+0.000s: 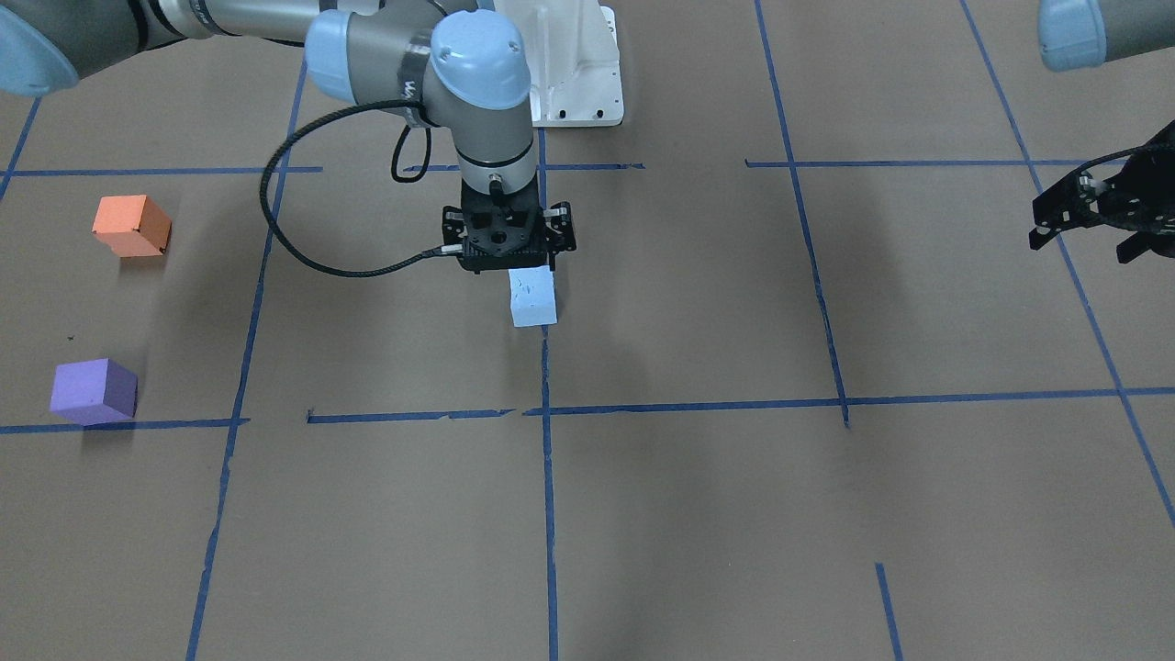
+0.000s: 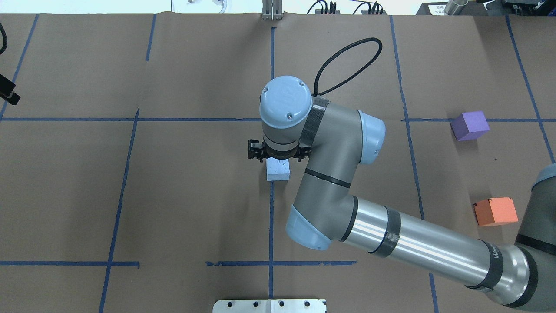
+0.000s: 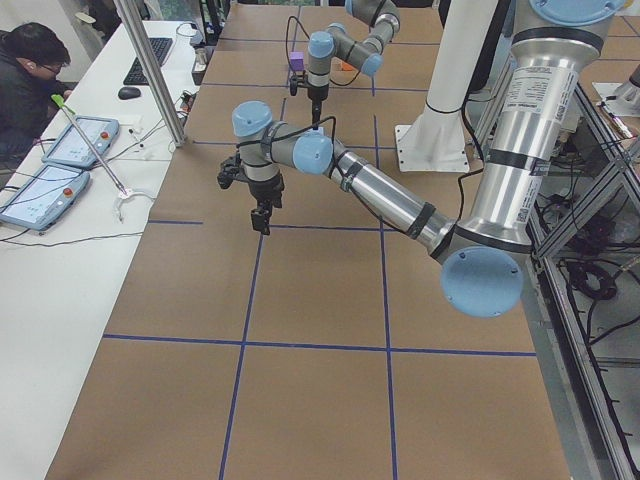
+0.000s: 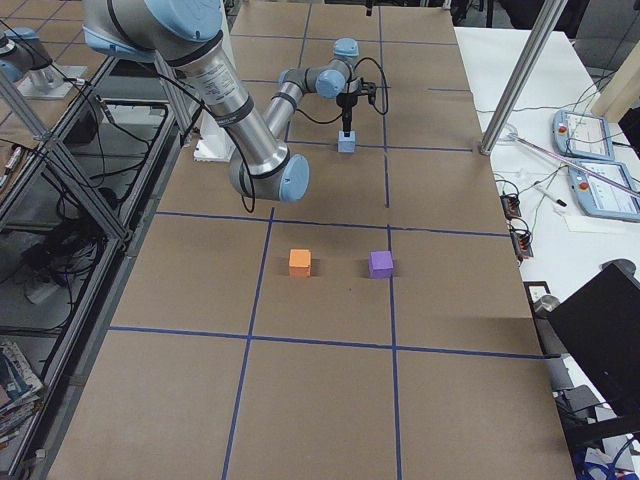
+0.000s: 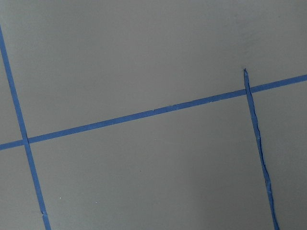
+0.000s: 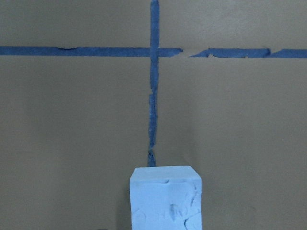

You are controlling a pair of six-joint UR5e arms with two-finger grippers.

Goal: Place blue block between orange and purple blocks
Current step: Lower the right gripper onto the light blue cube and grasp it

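The light blue block [image 1: 533,296] stands on a blue tape line at the middle of the table. My right gripper [image 1: 525,268] hangs straight down right over it, and its fingers are open above the block, so they do not hold it. The right wrist view shows the blue block [image 6: 166,199] at the bottom centre. The orange block [image 1: 131,225] and the purple block [image 1: 93,391] sit apart with a gap between them, far off on my right side. My left gripper [image 1: 1083,240] is open and empty above the table on my left.
Blue tape lines [image 1: 546,459] divide the brown paper table top into squares. The white robot base plate [image 1: 578,83] sits at my edge of the table. An operator [image 3: 30,70] sits at a side table beyond the far edge.
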